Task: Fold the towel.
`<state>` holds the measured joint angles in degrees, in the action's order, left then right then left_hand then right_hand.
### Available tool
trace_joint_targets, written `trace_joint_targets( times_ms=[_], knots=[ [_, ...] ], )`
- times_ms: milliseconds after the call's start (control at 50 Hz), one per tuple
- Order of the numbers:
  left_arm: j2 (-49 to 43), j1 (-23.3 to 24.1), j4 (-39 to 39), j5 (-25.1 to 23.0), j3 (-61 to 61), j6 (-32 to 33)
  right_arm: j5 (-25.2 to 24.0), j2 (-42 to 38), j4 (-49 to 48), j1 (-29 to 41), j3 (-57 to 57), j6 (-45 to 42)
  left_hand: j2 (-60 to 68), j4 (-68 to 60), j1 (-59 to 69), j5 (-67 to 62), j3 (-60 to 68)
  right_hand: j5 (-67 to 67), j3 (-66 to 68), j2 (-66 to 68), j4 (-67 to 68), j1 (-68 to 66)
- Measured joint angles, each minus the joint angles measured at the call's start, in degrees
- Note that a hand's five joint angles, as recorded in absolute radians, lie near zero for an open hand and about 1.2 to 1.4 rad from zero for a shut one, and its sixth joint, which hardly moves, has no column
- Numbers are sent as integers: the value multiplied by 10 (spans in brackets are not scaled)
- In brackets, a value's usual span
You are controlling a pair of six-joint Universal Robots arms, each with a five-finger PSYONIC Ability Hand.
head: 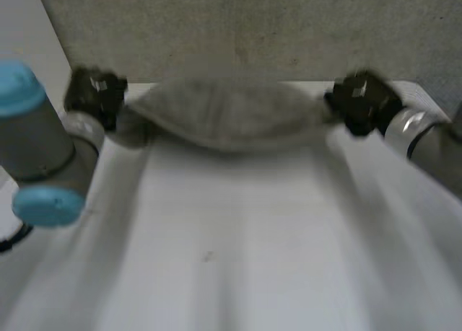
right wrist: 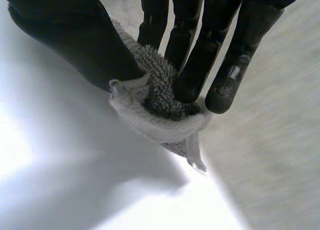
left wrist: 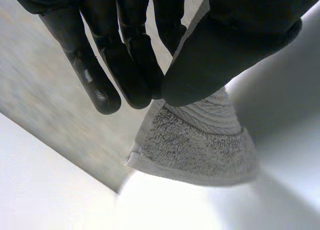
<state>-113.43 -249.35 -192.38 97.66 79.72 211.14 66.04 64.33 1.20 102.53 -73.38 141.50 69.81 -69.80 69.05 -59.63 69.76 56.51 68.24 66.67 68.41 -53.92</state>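
A: What is the left hand [left wrist: 250,19] doing?

B: It pinches one end of the towel [head: 231,115] between its thumb [left wrist: 210,69] and straight fingers [left wrist: 130,74]. The cloth fans out below the pinch, with a ribbed band and looped pile showing.

A: And the right hand [right wrist: 70,39]?

B: The same at the other end. Thumb and fingers are closed on a bunched corner, and a little tail of hem hangs under the fingertips.

A: Where is the towel?

B: At the far edge of the table [head: 231,244], strung between the two hands in front of the grey wall [head: 253,21]. Its middle sags in a shallow belly. Whether that belly rests on the table I cannot tell.

A: How will it handle?

B: Soft and light, I judge. It droops wherever nothing holds it, so it takes no shape of its own. The pile looks grippy rather than slick, so a pinch should hold. But the right grip is on a wad, not a flat hem, and a layer could slip free under a hard pull.

A: Best place to hold?

B: The corners, on the woven band, where the cloth is flatter and firmer. With both ends level and well apart, the edge should be taut enough to lay down straight.

A: And the fold?

B: Not finished, by the look of it. The towel is not lying flat and squared on the table.
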Motion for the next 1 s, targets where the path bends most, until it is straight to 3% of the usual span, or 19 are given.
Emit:
trace_joint_targets(
  times_ms=[160,360,480,600,700,820,1000],
  knots=[
    [-44,-9,-41,-8,97,1,-7,-93,34,-13,-62,1,0,0,0,0,0,0,0,0,0,-1],
    [-13,-9,-22,-10,152,4,-2,-58,69,-43,-100,-1,0,0,0,0,0,0,0,0,0,-1],
    [48,-5,52,-10,211,28,-2,7,175,-82,-114,-35,0,0,0,0,0,1,0,0,0,-1],
    [130,3,174,-10,262,78,5,67,363,-148,-131,-167,0,0,0,0,0,1,0,0,0,-1],
    [176,15,232,-13,268,96,9,103,440,-177,-140,-237,0,0,0,0,0,1,0,0,0,-1],
    [162,26,224,-21,227,100,11,104,392,-177,-127,-215,0,0,0,0,0,1,0,0,0,0],
    [11,30,148,-25,92,109,27,3,258,-115,-54,-99,0,0,1,-1,0,2,0,0,0,-1]
  ],
)
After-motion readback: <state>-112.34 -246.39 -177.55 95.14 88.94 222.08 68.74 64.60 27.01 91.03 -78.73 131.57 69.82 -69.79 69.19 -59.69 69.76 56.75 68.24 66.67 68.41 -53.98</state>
